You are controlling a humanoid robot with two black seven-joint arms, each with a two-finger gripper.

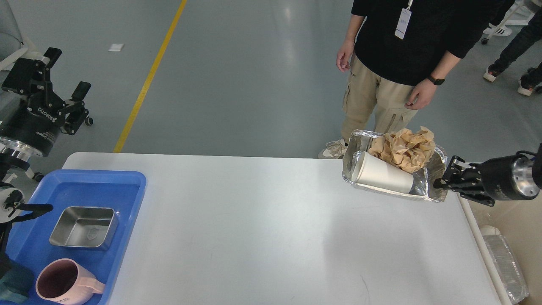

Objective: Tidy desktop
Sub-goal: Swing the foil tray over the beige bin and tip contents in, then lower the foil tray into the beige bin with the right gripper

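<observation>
Right gripper clamped on foil tray rim, lifted at far right of desktop; left gripper raised far left, fingers apart, empty, body lettered "ROBOTIQ".

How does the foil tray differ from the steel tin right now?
The foil tray is crinkled, tilted and held above the desktop by the right gripper, holding a paper cup and crumpled paper. The steel tin is smooth, level and empty in the blue tray. Both are shiny rectangular containers.
</observation>
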